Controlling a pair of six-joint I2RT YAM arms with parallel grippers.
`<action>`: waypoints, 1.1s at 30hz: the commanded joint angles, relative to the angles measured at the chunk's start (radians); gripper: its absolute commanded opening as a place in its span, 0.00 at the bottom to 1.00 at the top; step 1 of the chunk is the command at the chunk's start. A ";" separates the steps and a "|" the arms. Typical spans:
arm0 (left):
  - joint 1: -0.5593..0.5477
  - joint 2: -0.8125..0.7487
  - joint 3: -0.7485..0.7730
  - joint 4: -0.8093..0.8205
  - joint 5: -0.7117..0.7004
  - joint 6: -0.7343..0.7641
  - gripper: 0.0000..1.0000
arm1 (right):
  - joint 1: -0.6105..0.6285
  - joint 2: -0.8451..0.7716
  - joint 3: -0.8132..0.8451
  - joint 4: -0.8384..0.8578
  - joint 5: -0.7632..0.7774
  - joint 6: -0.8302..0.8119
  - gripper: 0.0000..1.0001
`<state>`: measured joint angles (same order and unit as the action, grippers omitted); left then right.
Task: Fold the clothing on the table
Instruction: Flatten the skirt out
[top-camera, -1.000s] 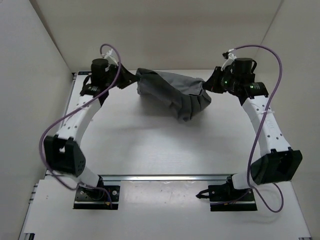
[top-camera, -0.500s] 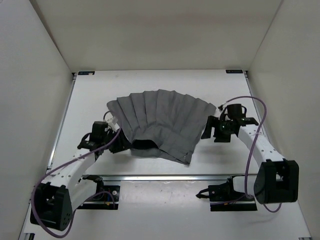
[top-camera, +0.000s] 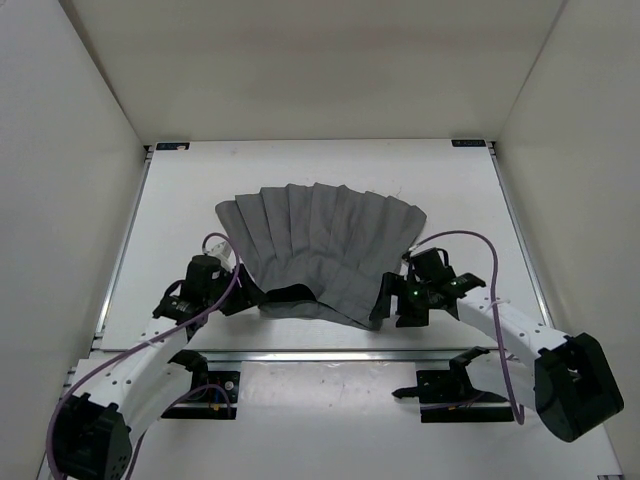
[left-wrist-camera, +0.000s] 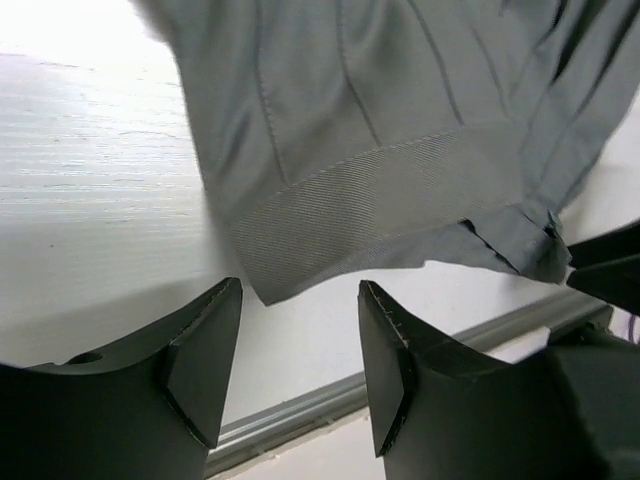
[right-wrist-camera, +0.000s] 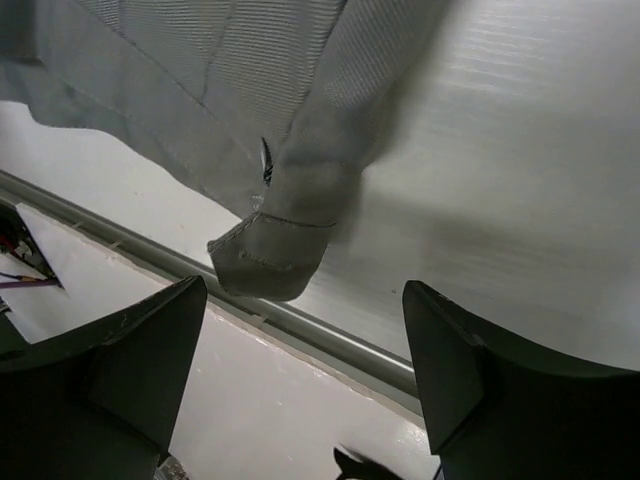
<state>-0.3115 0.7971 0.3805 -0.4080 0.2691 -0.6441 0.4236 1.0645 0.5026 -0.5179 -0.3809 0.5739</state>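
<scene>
The clothing (top-camera: 320, 250), a mid-grey pleated garment, lies spread like a fan on the white table (top-camera: 200, 180), with its narrow band end toward the arms. My left gripper (top-camera: 245, 298) sits at the garment's near left corner, open, with nothing between its fingers. In the left wrist view the gripper (left-wrist-camera: 300, 300) has the band's corner (left-wrist-camera: 300, 250) lying just beyond the fingertips. My right gripper (top-camera: 385, 298) is at the near right corner, wide open. In the right wrist view this gripper (right-wrist-camera: 305, 300) sits just short of the folded-over corner (right-wrist-camera: 275, 255), apart from both fingers.
A silver rail (top-camera: 330, 354) runs along the table's near edge, just behind both grippers. White walls (top-camera: 90, 120) close in the left, right and far sides. Purple cables (top-camera: 450, 237) loop over both arms.
A second ago both grippers held the bunched garment up at the far side. They have drawn it toward the near edge, laid it flat, let go and opened.
</scene>
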 joint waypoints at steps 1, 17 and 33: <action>-0.026 0.020 -0.026 0.046 -0.080 -0.066 0.61 | 0.044 0.026 0.000 0.143 0.028 0.138 0.77; -0.058 0.292 0.053 0.180 -0.110 -0.092 0.00 | 0.204 0.226 0.237 -0.091 0.168 0.161 0.00; 0.049 0.411 0.642 0.004 -0.139 0.190 0.00 | -0.335 0.232 0.632 0.134 -0.217 -0.080 0.00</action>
<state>-0.2367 1.3418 1.2011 -0.3374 0.1562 -0.5213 0.1406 1.3613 1.3102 -0.3561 -0.5373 0.5304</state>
